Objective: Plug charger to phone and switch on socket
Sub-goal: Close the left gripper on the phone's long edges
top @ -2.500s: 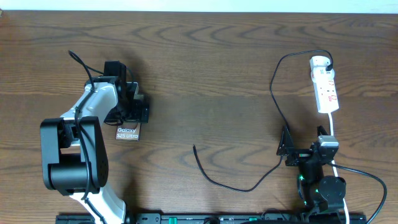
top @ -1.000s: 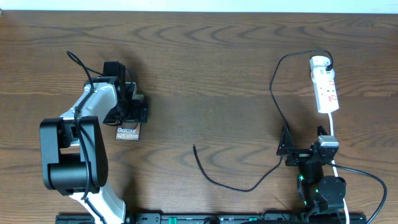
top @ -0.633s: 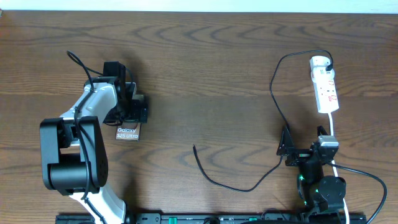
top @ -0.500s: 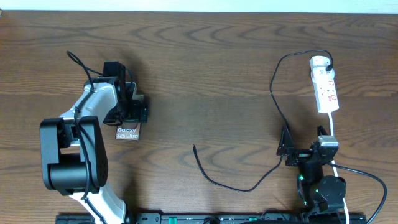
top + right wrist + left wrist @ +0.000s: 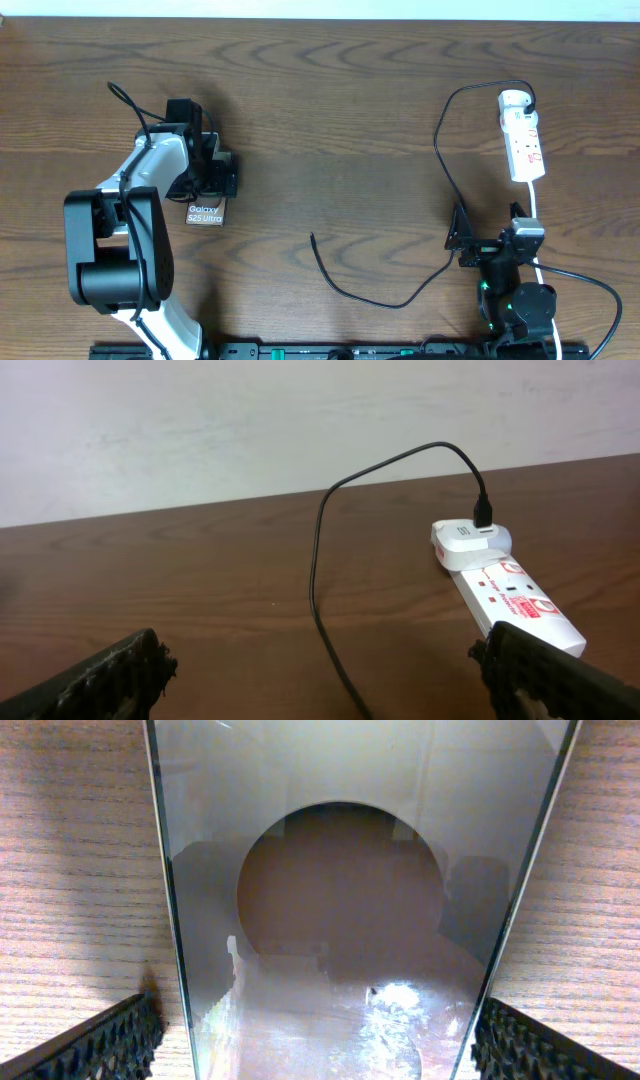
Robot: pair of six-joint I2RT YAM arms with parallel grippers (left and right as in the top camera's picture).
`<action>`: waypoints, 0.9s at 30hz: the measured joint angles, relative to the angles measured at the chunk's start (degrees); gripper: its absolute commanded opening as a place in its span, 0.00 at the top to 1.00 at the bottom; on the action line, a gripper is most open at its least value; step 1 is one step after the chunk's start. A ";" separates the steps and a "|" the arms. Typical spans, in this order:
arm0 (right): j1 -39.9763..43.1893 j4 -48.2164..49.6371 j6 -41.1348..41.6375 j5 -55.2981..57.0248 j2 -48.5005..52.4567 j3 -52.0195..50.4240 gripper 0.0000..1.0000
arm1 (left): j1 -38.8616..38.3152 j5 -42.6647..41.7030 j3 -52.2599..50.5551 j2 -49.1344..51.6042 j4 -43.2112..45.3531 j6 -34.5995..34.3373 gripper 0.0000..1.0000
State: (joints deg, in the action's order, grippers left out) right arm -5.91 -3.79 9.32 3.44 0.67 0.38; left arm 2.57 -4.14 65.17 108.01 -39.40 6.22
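Near right, the right fingers [image 5: 110,672] stand wide and empty by the thin black charger cable [image 5: 313,565]. At left, the left fingers [image 5: 110,1042] straddle, wide, the flat dark brown-grey phone [image 5: 340,940]; an uneven squeeze could skid it. A tugged cable may drag the far-right narrow white power strip [image 5: 524,145].

The phone [image 5: 205,213] lies flat on the left half of the table [image 5: 330,110]. Its far part is under my left gripper [image 5: 214,178], between the spread fingers. The socket [image 5: 523,142] lies at the far right. The charger [image 5: 438,150] is plugged into the socket's far end and loops left. It runs toward me beneath my right gripper [image 5: 320,655], then goes leftward. Its free end rests mid-table, well apart from the phone.
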 measured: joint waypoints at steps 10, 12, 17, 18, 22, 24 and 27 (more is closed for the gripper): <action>0.00 0.00 0.00 0.00 0.00 0.00 0.01 | 0.00 0.00 0.00 0.00 0.02 0.00 0.02; 0.00 0.00 0.02 -0.02 0.00 0.00 0.01 | 0.00 0.00 0.00 0.00 0.02 0.00 0.02; 0.00 0.00 0.00 -0.02 0.00 0.00 0.01 | 0.00 0.00 0.00 0.00 0.02 0.00 0.02; 0.00 0.00 0.02 -0.02 0.00 0.00 0.01 | 0.00 0.00 0.00 0.00 0.02 0.00 0.02; 0.00 0.00 0.00 -0.02 0.00 0.00 0.01 | 0.00 0.02 -0.07 0.00 0.28 0.02 0.05; 0.00 0.00 0.00 0.00 0.00 0.00 0.01 | 0.04 0.35 -0.20 0.00 0.59 0.02 0.10; 0.00 0.00 0.00 0.00 0.00 0.00 0.01 | 0.09 0.52 -0.24 0.00 0.79 0.07 0.16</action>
State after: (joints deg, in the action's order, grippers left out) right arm -5.91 -3.79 9.32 3.44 0.67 0.38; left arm 2.66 -3.62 64.93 108.01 -38.61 6.28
